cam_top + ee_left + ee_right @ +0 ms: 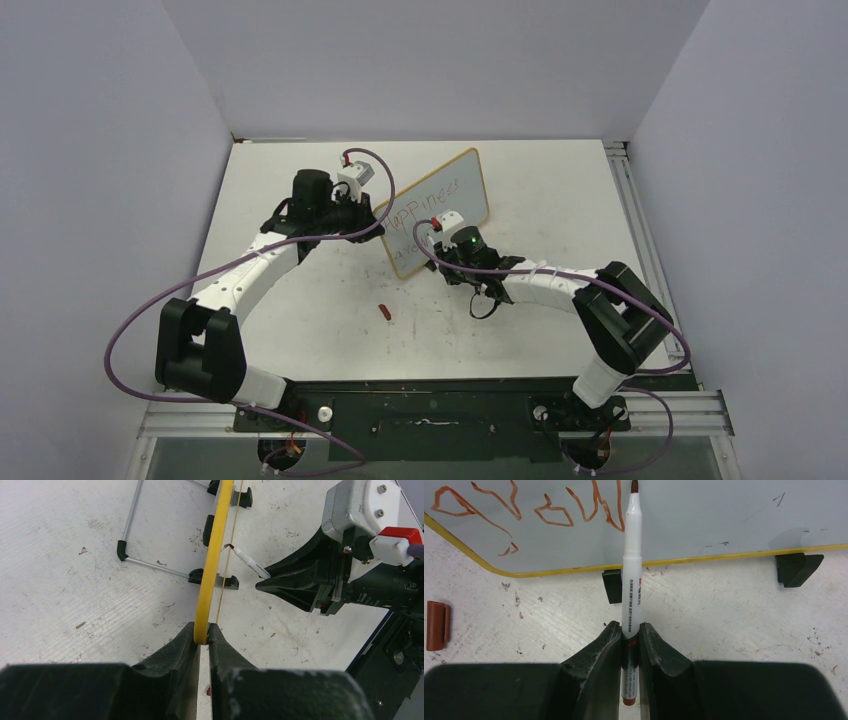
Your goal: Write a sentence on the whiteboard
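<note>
The whiteboard (452, 188) stands tilted on the table, its yellow frame (214, 555) seen edge-on in the left wrist view. My left gripper (201, 632) is shut on that frame at the board's left end (380, 228). My right gripper (630, 627) is shut on a white marker (631, 570) with a red tip. The tip touches the board's face (704, 520) just right of the red lettering of the sentence (524, 507). From above, the sentence (425, 203) runs in slanted lines, and my right gripper (443, 243) sits at the board's lower edge.
The marker's red cap (385, 312) lies on the table in front of the board, also at the left of the right wrist view (436, 625). A wire stand (150, 565) and black feet (796, 567) prop the board. Grey walls enclose the table.
</note>
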Tool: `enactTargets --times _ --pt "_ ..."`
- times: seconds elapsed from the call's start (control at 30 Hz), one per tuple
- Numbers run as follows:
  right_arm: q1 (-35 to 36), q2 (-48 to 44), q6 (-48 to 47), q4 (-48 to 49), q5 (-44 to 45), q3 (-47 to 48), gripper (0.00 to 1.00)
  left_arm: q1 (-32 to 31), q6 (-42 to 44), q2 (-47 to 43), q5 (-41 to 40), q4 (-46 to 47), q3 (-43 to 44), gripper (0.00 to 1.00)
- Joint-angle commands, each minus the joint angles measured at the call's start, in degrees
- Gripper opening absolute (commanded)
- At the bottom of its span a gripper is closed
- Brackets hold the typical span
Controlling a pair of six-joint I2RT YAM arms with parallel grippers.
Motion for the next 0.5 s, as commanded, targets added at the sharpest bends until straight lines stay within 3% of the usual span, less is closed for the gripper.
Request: enactTargets --times 0.0,0.47 --pt "-0.55 1.46 0.99 1.24 1.46 -0.44 0.05 -0.3 0.66 -1.7 0.92 1.26 1.52 0.0" --pt "-1.0 2.4 1.03 1.23 0.61 -0.41 0.05 -0.3 0.71 -1.87 0.76 1.11 1.47 0.0"
